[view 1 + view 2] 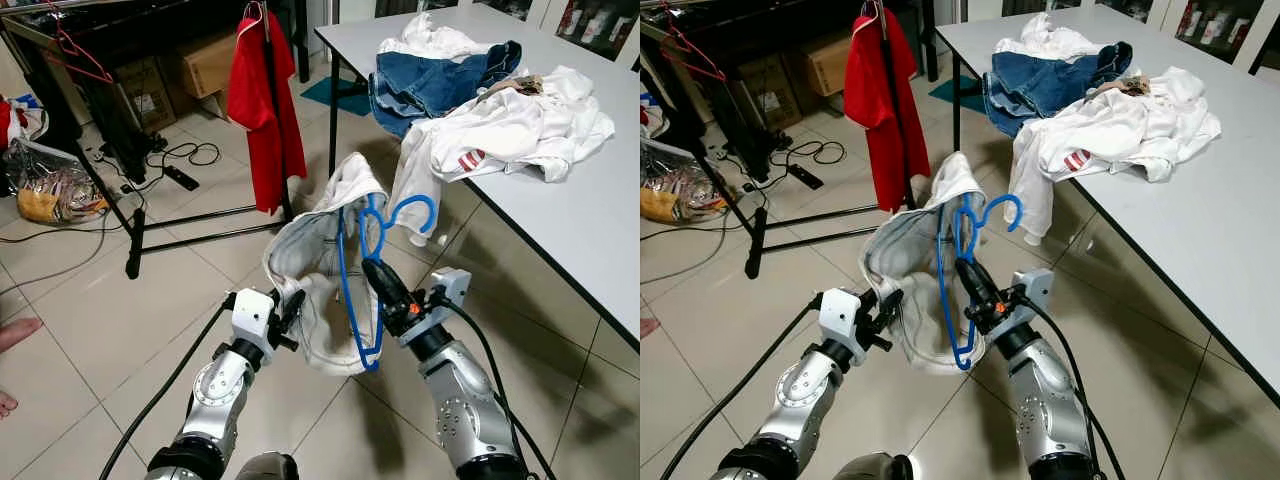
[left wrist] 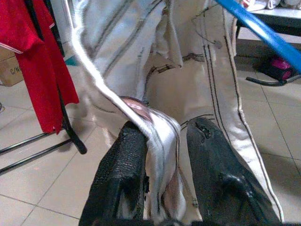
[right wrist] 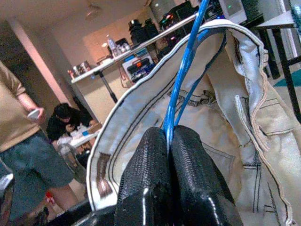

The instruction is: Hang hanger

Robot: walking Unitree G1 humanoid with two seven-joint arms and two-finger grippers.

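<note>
A blue hanger carries a white garment, held up in front of me above the floor. My right gripper is shut on the hanger's blue wire. My left gripper is shut on a fold of the white garment at its lower left edge. The hanger's hook points toward the table. A black clothes rack stands ahead at the left, with a red shirt hanging on it and a red hanger on its rail.
A white table at the right holds jeans and white clothes that hang over its edge. Cables and a plastic bag lie by the rack. Cardboard boxes stand behind. People stand and sit to my left.
</note>
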